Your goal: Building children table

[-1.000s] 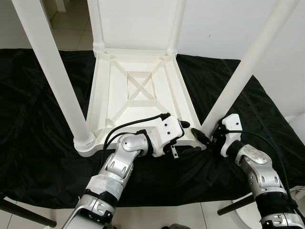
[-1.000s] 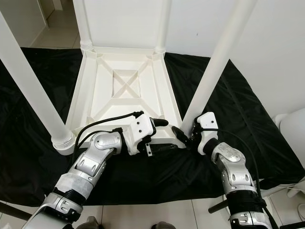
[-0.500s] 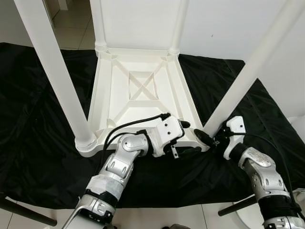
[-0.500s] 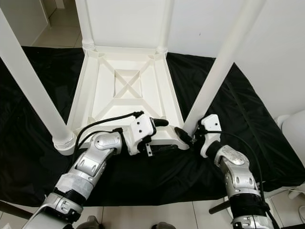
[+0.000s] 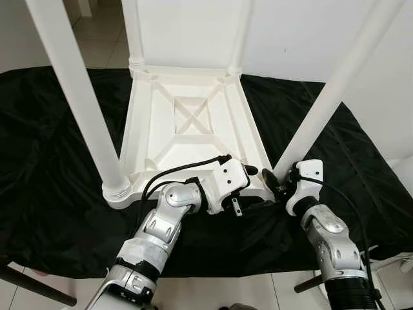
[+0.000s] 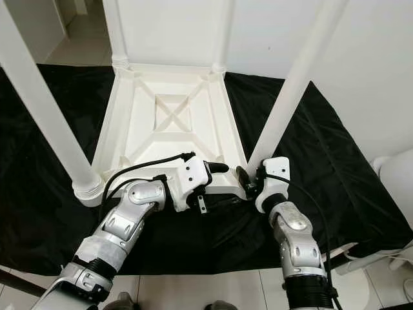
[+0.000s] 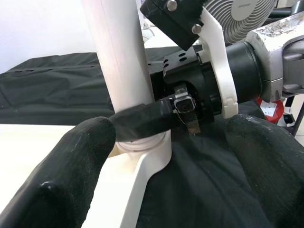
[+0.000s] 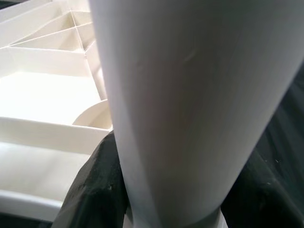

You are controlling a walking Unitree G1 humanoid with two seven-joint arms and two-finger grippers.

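A white plastic children's table (image 5: 187, 123) lies upside down on a black cloth, all of its legs pointing up. My right gripper (image 5: 279, 184) is shut around the base of the near-right leg (image 5: 322, 110), right at the table's corner socket. The right wrist view has that leg (image 8: 190, 95) pressed between the black fingers (image 8: 99, 180). My left gripper (image 5: 253, 187) is open at the table's near edge beside the same corner. In the left wrist view its fingers (image 7: 61, 175) straddle the corner rim, one over the white table, one over the cloth.
The black cloth (image 5: 51, 194) covers the worktop under the table. The near-left leg (image 5: 77, 103) and two far legs (image 5: 132, 32) stand tall around the work area. A fan (image 7: 237, 14) stands behind my right arm. A dark rod (image 5: 26, 284) lies at the lower left.
My right arm has drawn in toward the near-right leg, its wrist now closer to the table corner. The left arm has stayed put. The camera has shifted slightly.
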